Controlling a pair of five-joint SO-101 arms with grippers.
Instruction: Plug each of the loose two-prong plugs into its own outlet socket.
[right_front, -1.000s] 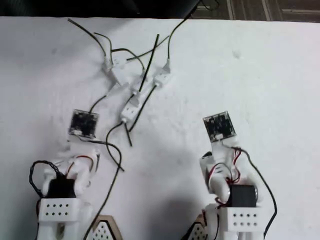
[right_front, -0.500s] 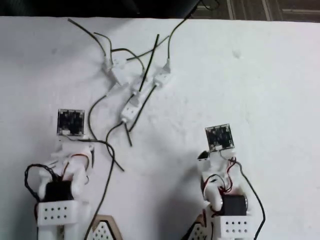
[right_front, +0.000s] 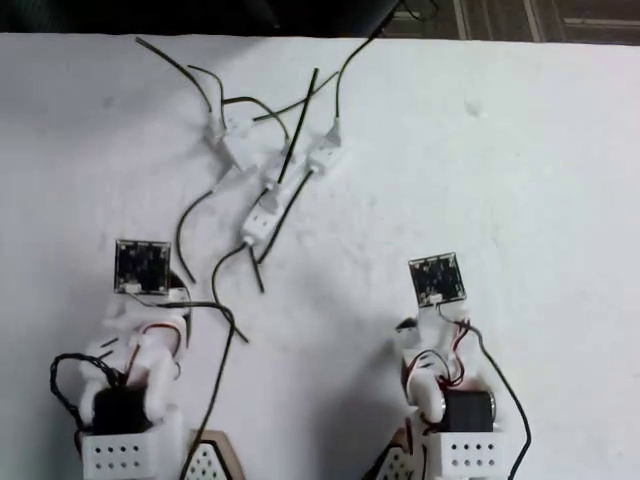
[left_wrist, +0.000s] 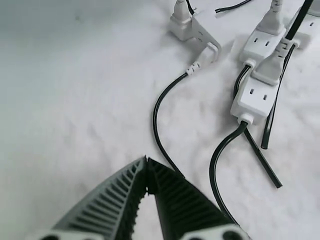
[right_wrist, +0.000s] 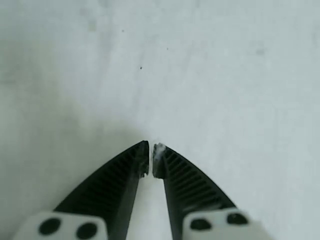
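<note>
The left gripper (left_wrist: 147, 167) is pinched tight, jaws meeting at the tips with nothing between them, low over the white table (left_wrist: 75, 90). A black cord (left_wrist: 157, 112) passes just beside its tip and curves away to a white connector (left_wrist: 200, 30) (plug or socket, I cannot tell which). Off to one side, a white outlet socket (left_wrist: 252, 97) lies face up with two slots showing, and a cord of its own loops back toward the gripper. A white plug (left_wrist: 270, 67) lies touching that socket's far end; whether it is seated in anything is unclear. A second socket (left_wrist: 260, 45) lies just past it.

The right gripper (right_wrist: 151, 160) is nearly closed, with only a thin slit between the tips, and holds nothing above the table.

From the high view, the cluster of plugs and sockets (right_front: 265, 180) lies toward the far middle of the table, nearer the left arm (right_front: 135, 330) and well apart from the right arm (right_front: 445, 350).
</note>
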